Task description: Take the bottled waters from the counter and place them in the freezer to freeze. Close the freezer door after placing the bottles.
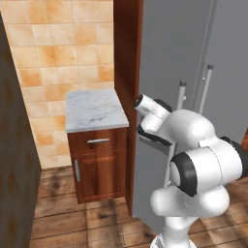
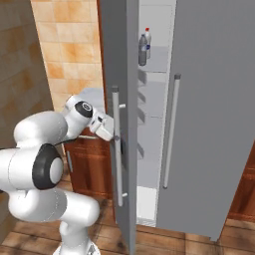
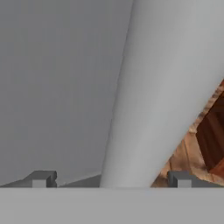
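Two bottled waters stand side by side on an upper shelf inside the freezer (image 2: pixel 154 64): a greyish one with a blue label (image 2: pixel 143 50) and a red-capped one (image 2: pixel 148 37) behind it. The freezer door (image 2: pixel 122 64) hangs partly open, seen almost edge-on. My gripper (image 2: pixel 115 133) is at its long bar handle (image 2: pixel 116 164), about halfway up. In the hand view the gripper (image 3: pixel 110 179) is open, with the handle (image 3: pixel 148 96) running between the fingertips (image 3: pixel 41 178) and a gap on each side. The marble counter (image 1: pixel 92 109) left of the freezer bears no bottles.
The plain grey twin door (image 2: pixel 214 99) is closed on the right. Beneath the counter is a reddish-brown cabinet (image 1: pixel 99 164) with a drawer. A dark wall panel (image 1: pixel 14 155) stands close on the left, a tiled wall (image 1: pixel 63 43) behind, wooden floor (image 1: pixel 72 223) below.
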Available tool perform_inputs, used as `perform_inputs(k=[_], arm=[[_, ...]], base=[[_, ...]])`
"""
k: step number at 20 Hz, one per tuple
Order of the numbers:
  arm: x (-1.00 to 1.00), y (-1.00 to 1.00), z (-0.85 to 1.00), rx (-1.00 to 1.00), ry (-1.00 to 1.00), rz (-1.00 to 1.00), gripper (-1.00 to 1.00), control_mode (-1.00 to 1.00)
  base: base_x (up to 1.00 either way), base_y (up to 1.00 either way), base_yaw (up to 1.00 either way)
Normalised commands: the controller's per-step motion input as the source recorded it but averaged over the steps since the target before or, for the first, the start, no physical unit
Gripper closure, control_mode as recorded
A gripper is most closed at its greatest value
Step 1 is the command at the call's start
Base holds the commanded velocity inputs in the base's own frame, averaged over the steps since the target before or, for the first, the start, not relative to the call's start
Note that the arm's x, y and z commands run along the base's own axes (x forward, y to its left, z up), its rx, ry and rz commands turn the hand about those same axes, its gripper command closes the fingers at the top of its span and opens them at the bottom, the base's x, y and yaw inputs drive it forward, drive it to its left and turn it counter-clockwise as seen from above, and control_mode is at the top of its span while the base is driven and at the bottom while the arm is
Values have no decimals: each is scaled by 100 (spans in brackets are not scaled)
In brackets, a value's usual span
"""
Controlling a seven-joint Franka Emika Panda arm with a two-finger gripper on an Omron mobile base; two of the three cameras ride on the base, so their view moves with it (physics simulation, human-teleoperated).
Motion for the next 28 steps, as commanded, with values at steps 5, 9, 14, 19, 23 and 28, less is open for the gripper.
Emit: perform_inputs(k=[5, 9, 14, 19, 23, 28], arm=[[22, -53, 0, 13, 1, 14, -100, -100], [39, -53, 0, 16, 12, 15, -100, -100], [33, -38, 4, 24, 4, 24, -100, -100], [27, -26, 0, 25, -5, 29, -100, -100], [16, -19, 0, 15, -15, 24, -100, -100], [19, -4, 3, 1, -9, 17, -100, -100]], base=[[0, 0, 0], [0, 0, 0], [0, 0, 0], [0, 0, 0], [0, 0, 0], [0, 0, 0]])
